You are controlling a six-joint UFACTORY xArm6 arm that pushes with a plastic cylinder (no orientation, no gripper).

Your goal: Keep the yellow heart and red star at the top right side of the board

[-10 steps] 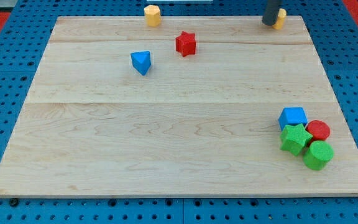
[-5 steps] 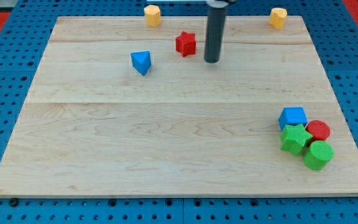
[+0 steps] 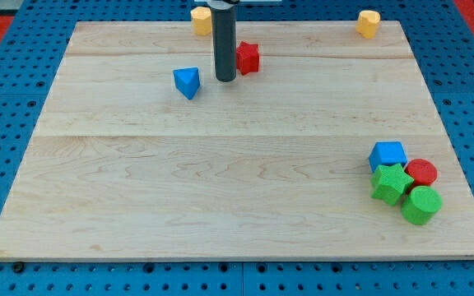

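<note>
Blue pegboard surrounds a pale wooden tabletop (image 3: 220, 181), and the dark rod stands down onto its upper middle. No hand on this arm, so nothing to spread or pinch: just my tip (image 3: 225, 80), planted on the wood.

Biggest group first: well away toward the view's bottom right of my tip sits a tight cluster, blue cube (image 3: 387, 155) touching the green star (image 3: 391, 182), with the red cylinder (image 3: 422, 173) and green cylinder (image 3: 422, 205) packed against them.

Closer in, the red star (image 3: 248, 57) lies just beside my tip, on the view's right and slightly up, partly behind the rod. The blue triangle (image 3: 187, 82) sits near, on the view's left of my tip.

A yellow block (image 3: 200, 20), its shape unclear, sits above my tip at the top edge. The yellow heart (image 3: 369, 23) rests well apart to the view's upper right, at the top right corner.
</note>
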